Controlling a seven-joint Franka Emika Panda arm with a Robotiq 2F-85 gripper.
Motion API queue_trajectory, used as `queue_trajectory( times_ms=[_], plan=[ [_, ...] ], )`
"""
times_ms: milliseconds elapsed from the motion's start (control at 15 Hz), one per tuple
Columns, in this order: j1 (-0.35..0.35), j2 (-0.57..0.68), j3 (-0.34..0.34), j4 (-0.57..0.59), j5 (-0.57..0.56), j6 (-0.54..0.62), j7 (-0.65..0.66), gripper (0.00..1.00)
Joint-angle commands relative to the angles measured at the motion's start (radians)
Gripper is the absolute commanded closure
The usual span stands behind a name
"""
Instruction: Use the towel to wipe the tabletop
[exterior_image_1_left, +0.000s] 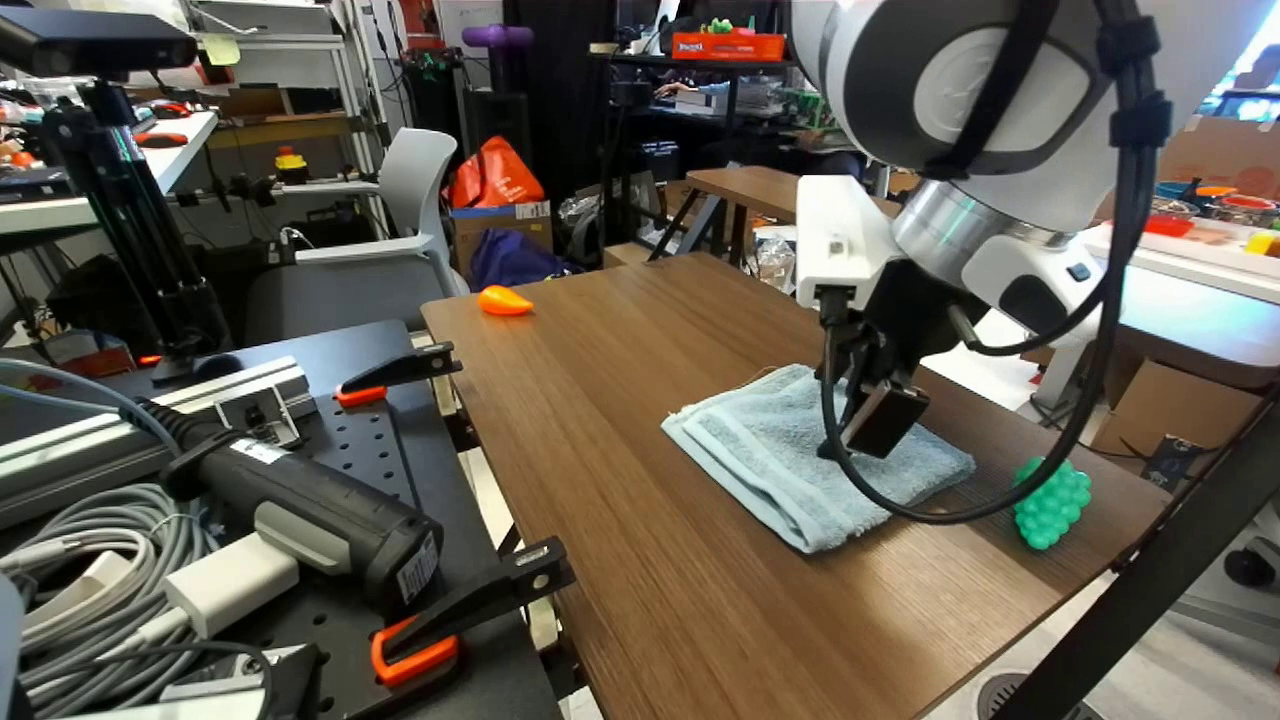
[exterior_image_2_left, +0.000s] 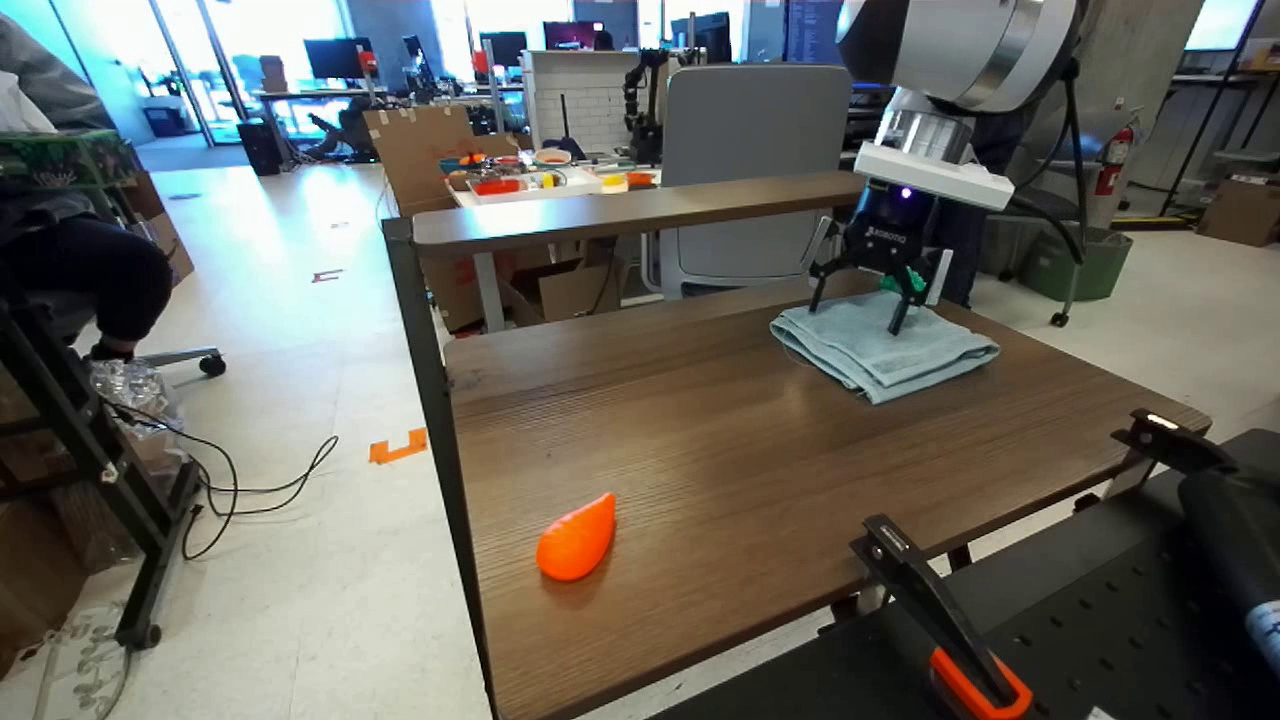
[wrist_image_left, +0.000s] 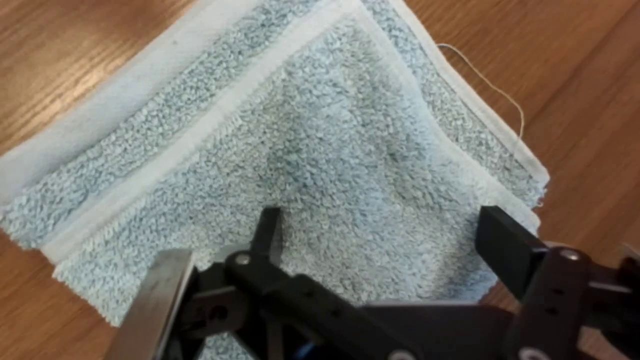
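Observation:
The towel is a folded pale blue-grey terry pad lying on the brown wood-grain tabletop. It also shows in an exterior view, and it fills most of the wrist view. My gripper points down over the towel. In the wrist view the gripper has its two black fingers wide apart, with flat towel between them and no fold pinched. The right finger is near the towel's edge. The fingertips are at or just above the cloth; I cannot tell whether they touch it.
A green bumpy toy lies beside the towel near the tabletop's end. An orange teardrop-shaped toy lies at the opposite end. Black clamps line one long edge, beside a black cart. A raised wooden shelf and black post stand alongside.

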Motion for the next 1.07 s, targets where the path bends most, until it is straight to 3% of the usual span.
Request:
queue_trajectory(
  times_ms=[0,200,267,800,1000],
  plan=[
    [-0.030,0.110,-0.011,0.175,0.022,-0.110,0.015,0.00],
    [0.008,0.140,-0.001,0.191,0.025,-0.075,0.056,0.00],
    [-0.008,0.104,-0.013,0.148,0.009,-0.070,0.024,0.00],
    [0.013,0.114,-0.009,0.163,0.009,-0.069,0.046,0.00],
    [0.044,0.099,-0.039,0.086,0.025,0.176,0.105,0.00]
  ],
)
